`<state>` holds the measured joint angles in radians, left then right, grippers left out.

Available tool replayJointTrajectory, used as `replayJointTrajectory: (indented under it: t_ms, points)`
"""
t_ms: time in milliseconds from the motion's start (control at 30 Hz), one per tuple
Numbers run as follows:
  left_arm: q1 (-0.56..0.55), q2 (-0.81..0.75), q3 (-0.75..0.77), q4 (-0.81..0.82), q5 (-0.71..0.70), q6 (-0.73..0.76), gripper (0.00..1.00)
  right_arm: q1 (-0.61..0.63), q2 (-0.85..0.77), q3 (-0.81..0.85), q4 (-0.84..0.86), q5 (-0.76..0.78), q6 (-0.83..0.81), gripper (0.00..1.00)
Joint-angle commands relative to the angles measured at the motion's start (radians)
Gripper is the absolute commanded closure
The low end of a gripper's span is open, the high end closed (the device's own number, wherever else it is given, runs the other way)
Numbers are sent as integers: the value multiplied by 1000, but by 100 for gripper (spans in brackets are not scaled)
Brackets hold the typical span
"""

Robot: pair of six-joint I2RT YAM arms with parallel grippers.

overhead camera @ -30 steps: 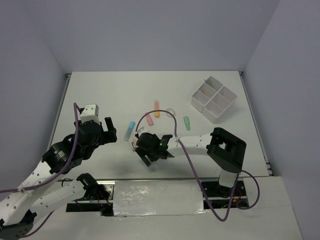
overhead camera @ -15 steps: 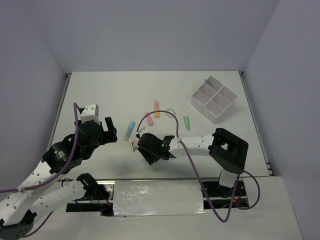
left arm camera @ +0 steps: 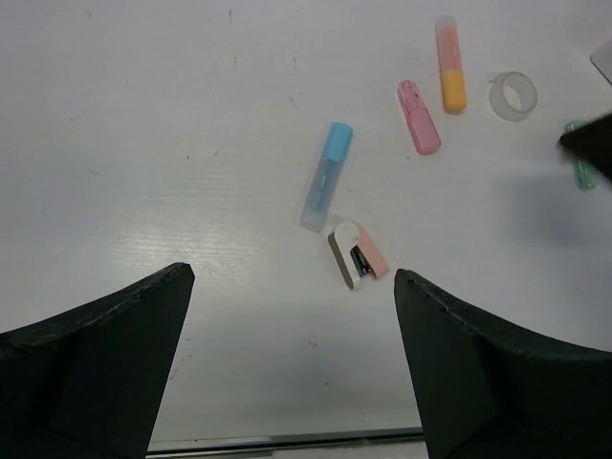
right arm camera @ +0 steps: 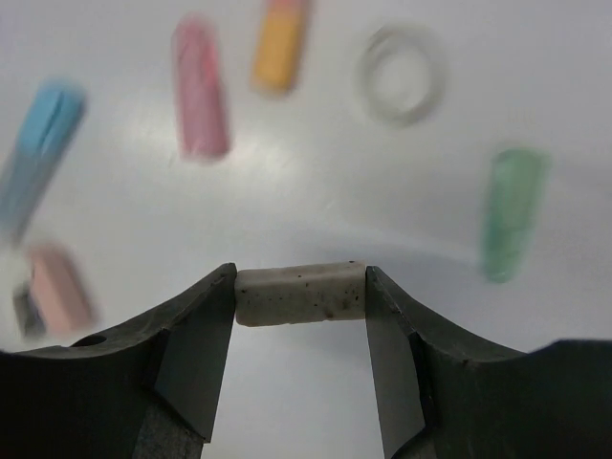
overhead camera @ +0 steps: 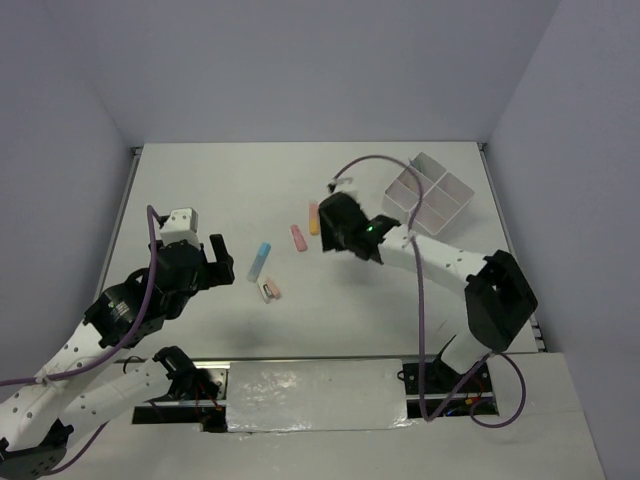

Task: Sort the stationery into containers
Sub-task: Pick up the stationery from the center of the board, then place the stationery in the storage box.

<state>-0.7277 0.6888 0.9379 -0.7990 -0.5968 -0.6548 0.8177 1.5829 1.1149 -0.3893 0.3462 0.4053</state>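
Observation:
My right gripper (right arm camera: 300, 287) is shut on a beige speckled eraser (right arm camera: 300, 296) and holds it above the table, over the middle of the stationery. In the top view this gripper (overhead camera: 342, 232) hangs left of the white multi-compartment tray (overhead camera: 428, 197). Below it lie a clear tape ring (right arm camera: 402, 75), a green piece (right arm camera: 513, 212), an orange piece (right arm camera: 280, 48), a pink piece (right arm camera: 201, 115) and a blue piece (right arm camera: 38, 158). My left gripper (left arm camera: 292, 275) is open and empty, near a pink and white stapler-like piece (left arm camera: 358, 255).
In the top view the orange piece (overhead camera: 314, 217), pink piece (overhead camera: 298, 238), blue piece (overhead camera: 260, 259) and pink and white piece (overhead camera: 270, 290) lie between the arms. The right arm covers the tape ring and green piece there. Walls enclose the table.
My right gripper has risen from beside the pink and white piece at the front and swung back and right toward the tray, carrying the eraser. The left arm has not moved.

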Motion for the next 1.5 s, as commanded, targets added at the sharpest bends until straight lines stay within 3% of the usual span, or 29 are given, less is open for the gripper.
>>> replayJointTrajectory:
  t_ms: [0,100,267,433,767,1167,1467]
  points:
    - [5,-15,-1,35,5,20,1,-194,-70,105,-17,142,104,59]
    - [5,-18,-1,35,6,18,1,-341,-55,152,32,162,196,59]
    - [5,-31,-5,43,17,24,1,-456,55,324,13,232,320,60]
    - [4,-32,-5,46,28,29,1,-529,209,533,-164,321,429,59]
    - [5,-32,-8,61,49,44,1,-637,216,438,-88,277,426,56]
    - [5,-17,-7,58,40,41,1,-672,256,407,-43,200,406,50]
    - [5,-17,-7,55,37,41,1,-673,295,438,-60,192,386,35]
